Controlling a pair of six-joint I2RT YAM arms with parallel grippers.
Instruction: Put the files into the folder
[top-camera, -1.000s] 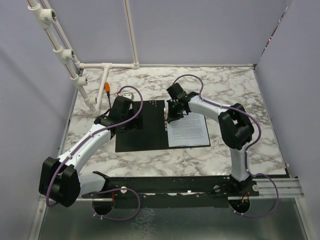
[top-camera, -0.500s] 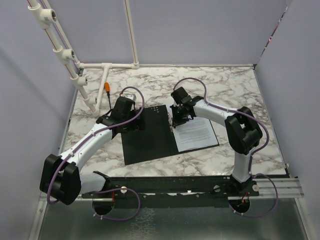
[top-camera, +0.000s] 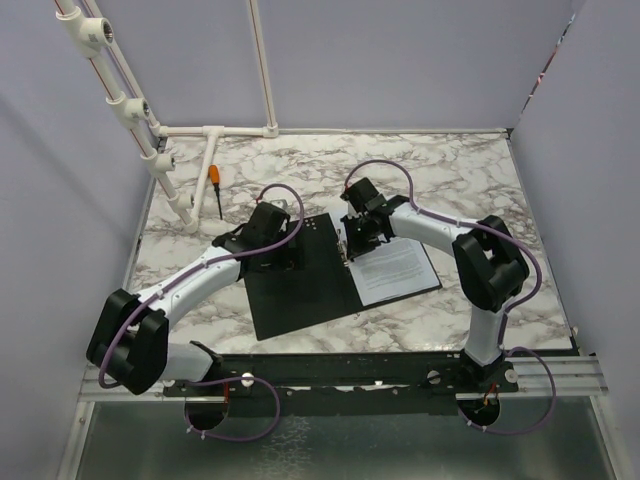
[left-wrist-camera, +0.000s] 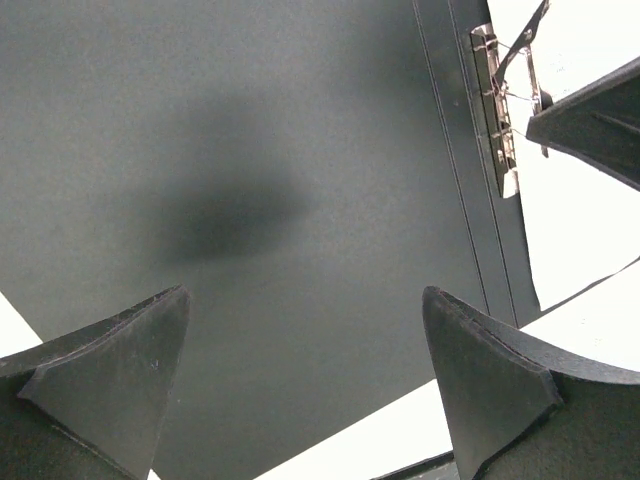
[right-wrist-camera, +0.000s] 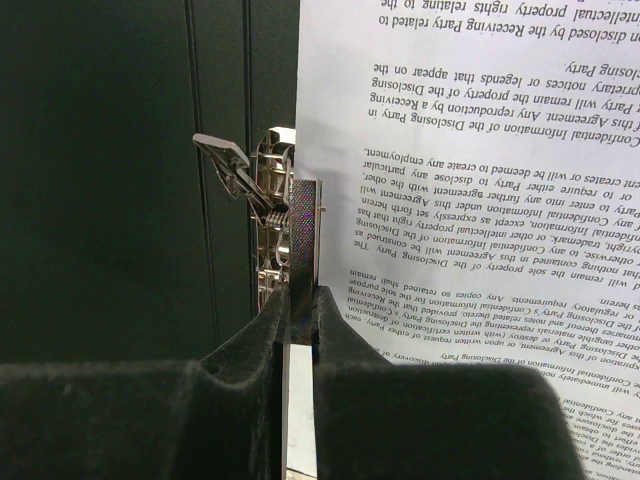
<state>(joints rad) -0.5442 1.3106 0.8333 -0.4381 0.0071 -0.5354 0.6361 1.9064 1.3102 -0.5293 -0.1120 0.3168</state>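
Note:
The folder (top-camera: 300, 285) lies open on the table, black inside up, turned at a slant. The files (top-camera: 397, 270), white sheets with dense black text, lie on its right half. My right gripper (top-camera: 348, 244) is at the spine, shut on the upright plate of the metal clip (right-wrist-camera: 272, 200), with the files (right-wrist-camera: 480, 180) just right of it. My left gripper (top-camera: 283, 260) is open and empty just above the folder's bare left cover (left-wrist-camera: 250, 150). The clip (left-wrist-camera: 497, 110) and the files (left-wrist-camera: 580, 230) show at the right of the left wrist view.
An orange-handled screwdriver (top-camera: 216, 185) lies at the back left beside a white pipe frame (top-camera: 215, 132). Blue-grey walls close in the marble table (top-camera: 480, 180) on three sides.
The folder with the files has turned, its near edge swinging to the right. My left gripper has moved right over the left cover. My right gripper stays on the clip.

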